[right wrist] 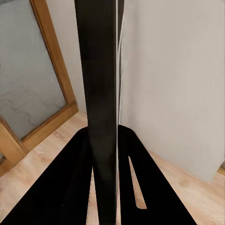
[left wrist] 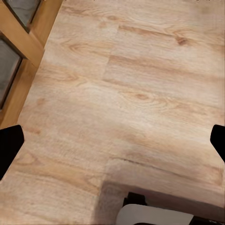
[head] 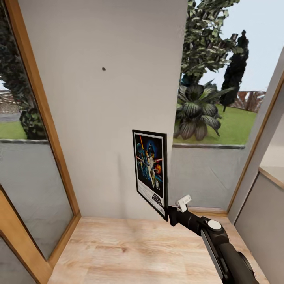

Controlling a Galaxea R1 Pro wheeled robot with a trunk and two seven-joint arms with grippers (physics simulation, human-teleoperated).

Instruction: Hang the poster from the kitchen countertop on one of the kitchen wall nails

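The poster [head: 150,170], black-framed with dark blue artwork, hangs upright in front of the light grey wall [head: 98,118]. My right gripper [head: 170,213] is shut on its lower right corner. In the right wrist view the poster [right wrist: 97,70] stands edge-on as a dark strip between the fingers of that gripper [right wrist: 104,140]. A wall nail [head: 103,68], a tiny dark stud, sits on the wall well above and left of the poster's top edge. My left gripper [left wrist: 112,145] is open over the wooden floor, its fingertips [left wrist: 9,150] at the picture's sides. The kitchen countertop is out of view.
Wood-framed glass panels flank the wall, one on the left [head: 35,118] and one on the right [head: 221,118] with garden plants behind. Light wooden floor [head: 138,252] runs to the wall's foot. A grey ledge [head: 272,175] juts in at the right.
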